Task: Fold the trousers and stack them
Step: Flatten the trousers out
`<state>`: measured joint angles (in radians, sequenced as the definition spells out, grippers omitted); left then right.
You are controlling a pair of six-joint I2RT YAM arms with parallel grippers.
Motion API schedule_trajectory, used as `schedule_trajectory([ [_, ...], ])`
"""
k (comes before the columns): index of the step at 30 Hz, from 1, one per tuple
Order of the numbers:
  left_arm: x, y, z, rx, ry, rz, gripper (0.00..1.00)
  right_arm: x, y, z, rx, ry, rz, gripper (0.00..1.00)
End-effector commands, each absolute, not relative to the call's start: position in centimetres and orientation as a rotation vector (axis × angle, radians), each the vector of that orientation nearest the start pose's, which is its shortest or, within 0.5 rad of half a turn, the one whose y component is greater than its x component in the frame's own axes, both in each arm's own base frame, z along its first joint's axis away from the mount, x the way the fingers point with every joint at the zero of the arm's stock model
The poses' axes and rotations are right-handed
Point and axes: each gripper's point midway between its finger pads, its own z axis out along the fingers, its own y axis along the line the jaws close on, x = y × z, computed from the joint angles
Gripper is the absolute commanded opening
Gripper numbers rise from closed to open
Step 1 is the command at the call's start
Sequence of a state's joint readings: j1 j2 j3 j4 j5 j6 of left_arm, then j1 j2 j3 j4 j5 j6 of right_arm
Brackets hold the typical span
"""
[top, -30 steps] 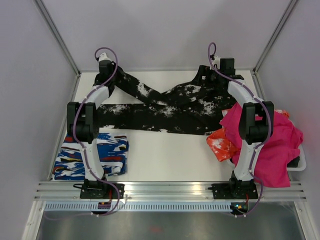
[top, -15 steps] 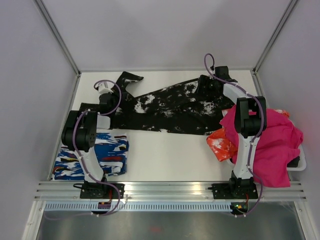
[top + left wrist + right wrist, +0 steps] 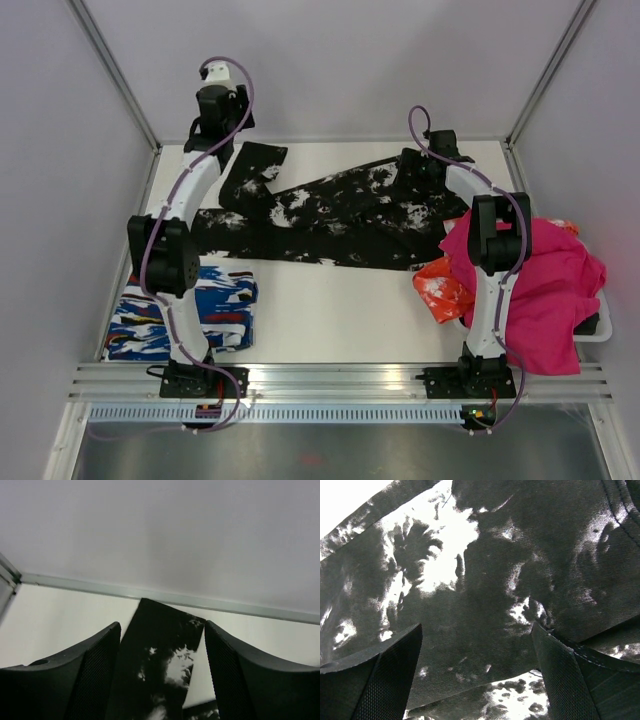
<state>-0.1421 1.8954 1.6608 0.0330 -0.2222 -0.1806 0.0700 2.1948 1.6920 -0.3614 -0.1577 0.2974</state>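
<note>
Left arm had swung out from low over the left trouser leg to full reach at 11 o'clock, up against the back wall; the right arm had come down low. The leg end that stood up half a second earlier now lay flat on the table (image 3: 340, 310), doubled back at 11 o'clock.

Left gripper (image 3: 228, 118) hung above that leg end with its fingers spread wide and nothing between them. In the left wrist view the left gripper (image 3: 162, 630) showed both fingers (image 3: 95, 670) well apart, with the cuff end of the trousers (image 3: 160, 665) lying on the table below and beyond them.

The trousers (image 3: 340, 215) lay spread across the far half of the table from 10 o'clock to 1 o'clock, one leg flat toward 9 o'clock, the other crossed over it toward 11 o'clock.

Right gripper (image 3: 412, 165) was down at the waist end, 1 o'clock. In the right wrist view the right gripper (image 3: 476, 627) had its jaws apart, close over the splattered cloth of the trousers (image 3: 485, 580); couldn't tell whether the fingertips touched it.

Blue-white-red folded garment (image 3: 185, 310) sat at 8 o'clock, just beside the flat leg. Magenta cloth (image 3: 540, 290) was heaped at 3 to 4 o'clock, with an orange piece (image 3: 440, 290) at its left edge.
</note>
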Motion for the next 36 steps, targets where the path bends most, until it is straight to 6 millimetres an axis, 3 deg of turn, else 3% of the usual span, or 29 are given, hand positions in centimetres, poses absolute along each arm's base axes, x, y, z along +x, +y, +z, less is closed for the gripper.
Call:
schedule_trajectory([
  [1,58.3,-5.8,19.2,0.129,2.155,0.207,0.72,55.0,7.4,5.2,0.242,2.437,0.333,0.96],
  [4,58.8,-8.3,18.3,0.337,2.172,0.233,0.73,54.8,7.2,4.9,0.245,2.447,0.326,0.96],
  [8,58.8,-11.2,15.3,0.486,2.221,0.236,0.74,54.5,7.1,4.3,0.243,2.469,0.317,0.96],
  [13,57.2,-10.8,11.5,0.572,2.329,0.360,0.74,54.4,7.3,4.1,0.238,2.480,0.319,0.97],
  [21,56.1,-8.3,8.0,0.627,2.403,0.553,0.73,54.7,7.4,3.6,0.234,2.493,0.328,0.97],
  [32,56.8,-9.3,6.1,0.644,2.404,0.491,0.71,54.5,7.1,3.3,0.229,2.504,0.308,0.97],
  [35,57.7,-8.4,6.0,0.561,2.378,0.556,0.60,54.7,7.1,3.4,0.236,2.497,0.311,0.97],
  [36,58.6,-8.2,6.7,0.505,2.341,0.567,0.49,54.7,7.2,3.4,0.238,2.496,0.312,0.97],
])
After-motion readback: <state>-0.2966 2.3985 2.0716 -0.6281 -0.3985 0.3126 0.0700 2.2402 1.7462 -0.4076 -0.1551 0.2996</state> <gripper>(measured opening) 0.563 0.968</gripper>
